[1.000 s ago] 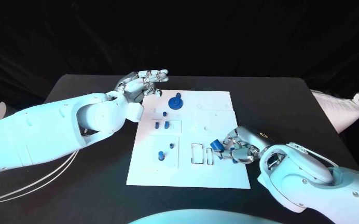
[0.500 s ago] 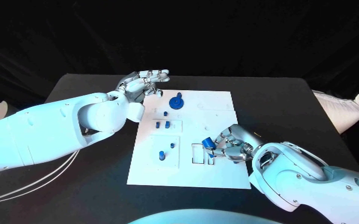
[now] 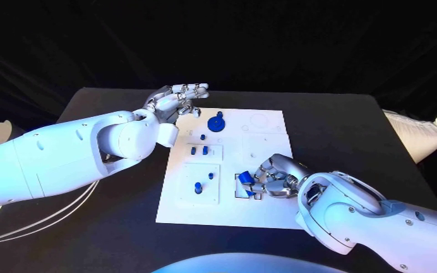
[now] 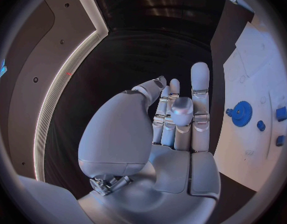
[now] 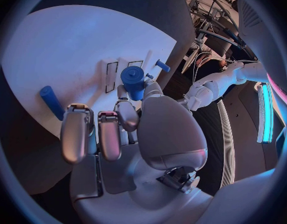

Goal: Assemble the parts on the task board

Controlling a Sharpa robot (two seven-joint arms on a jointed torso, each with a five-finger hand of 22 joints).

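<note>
The right hand (image 3: 273, 181), clamped on a blue peg (image 3: 245, 177), has carried it leftward over the task board (image 3: 273, 216) slots; insertion appears imminent. The left hand (image 3: 175, 101) stays spread, empty.

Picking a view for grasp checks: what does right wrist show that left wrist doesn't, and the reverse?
Right wrist: the right hand pinching a blue cylinder part at its fingertips, two rectangular slots in the board beyond it, and a blue peg.

Left wrist: the left hand, fingers apart and holding nothing, beside the board edge, with the blue gear and small blue pieces.

Both: the white task board.
</note>
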